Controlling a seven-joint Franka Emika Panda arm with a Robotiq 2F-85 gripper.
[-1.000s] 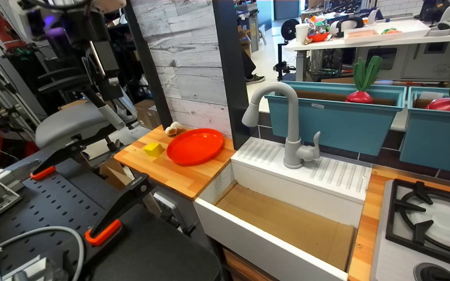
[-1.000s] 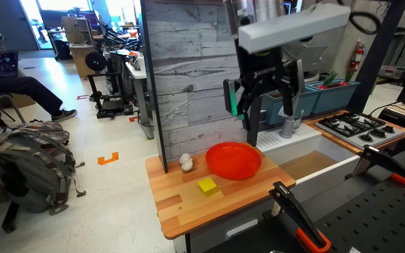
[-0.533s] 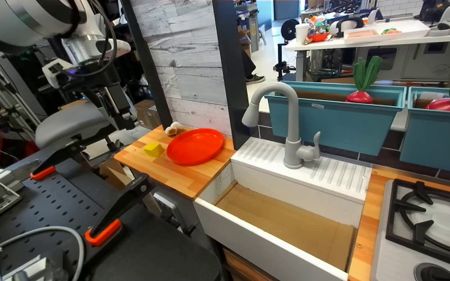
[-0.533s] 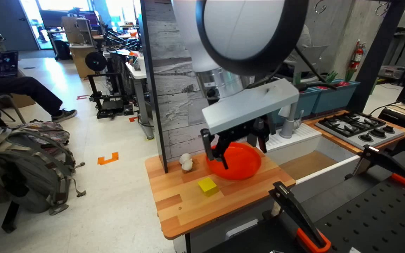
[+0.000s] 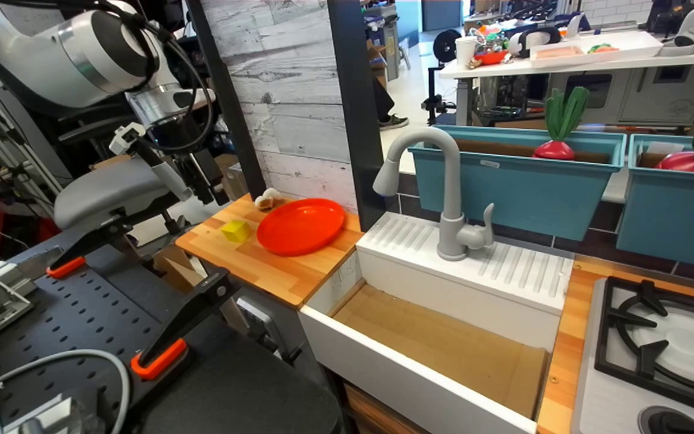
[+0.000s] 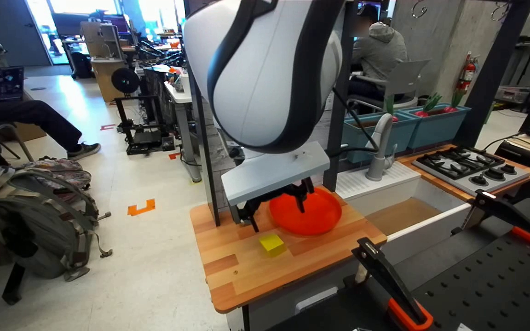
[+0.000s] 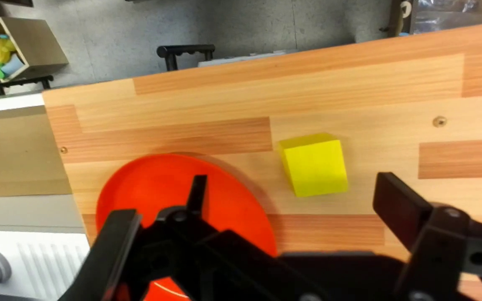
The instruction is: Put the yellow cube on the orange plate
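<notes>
- A bright yellow cube (image 7: 318,169) sits on a rectangular wooden countertop (image 7: 370,104) of light and reddish strips, just beside a round, glossy orange-red plate (image 6: 313,214); a band of wood shows between the two.
- Above the countertop hangs a black two-finger gripper (image 7: 293,184), its fingers (image 7: 398,205) spread well apart and pointing down.
- In the wrist view, one finger overlaps the plate while the other stands to the right of the cube, which appears between them.
- A white, black-banded robot arm (image 6: 265,82) fills the top center of an exterior view.
- Near the plate, at the back of the countertop, rests a small cluster of white, rounded objects (image 5: 270,194).
- A gray gooseneck faucet (image 5: 452,175) rises behind a white rectangular sink (image 5: 413,377) lined with brown cardboard (image 5: 443,343).
- Beyond the faucet stand two teal rectangular planters (image 5: 515,187) holding red vegetables (image 5: 555,149) with green leaves.
- In the background of an exterior view, a person in a gray hooded sweatshirt (image 6: 382,50) sits facing away.
</notes>
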